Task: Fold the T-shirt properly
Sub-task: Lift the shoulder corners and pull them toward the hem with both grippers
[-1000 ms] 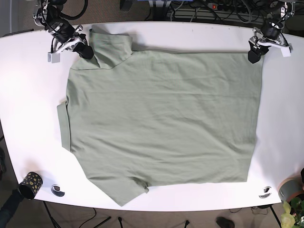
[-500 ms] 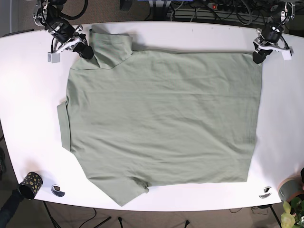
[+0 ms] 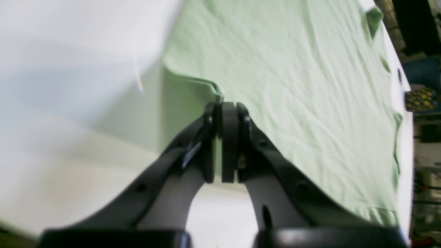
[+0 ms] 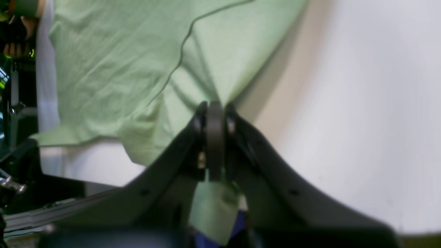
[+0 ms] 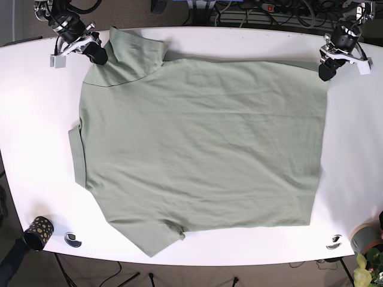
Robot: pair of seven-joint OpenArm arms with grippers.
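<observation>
A pale green T-shirt (image 5: 200, 143) lies spread flat on the white table (image 5: 251, 42). One sleeve points to the far left and the other to the near edge. My right gripper (image 5: 99, 57) is at the far left, shut on the shirt by the far sleeve; in the right wrist view the gripper (image 4: 213, 105) pinches a bunched fold of cloth (image 4: 144, 69). My left gripper (image 5: 325, 73) is at the far right, shut on the shirt's hem corner; in the left wrist view the gripper (image 3: 224, 106) holds the raised corner of the cloth (image 3: 293, 86).
A black cup with yellow dots (image 5: 38, 232) stands past the near left table edge. Small round objects lie at the near left (image 5: 73, 239) and near right (image 5: 334, 241). A pot (image 5: 365, 238) with a plant is at the near right corner. Cables (image 5: 263, 12) run behind the table.
My right gripper has pulled the far sleeve corner back and to the left, and the shirt shifted with it. My left gripper moved slightly up, and has closed on the hem corner and lifted it.
</observation>
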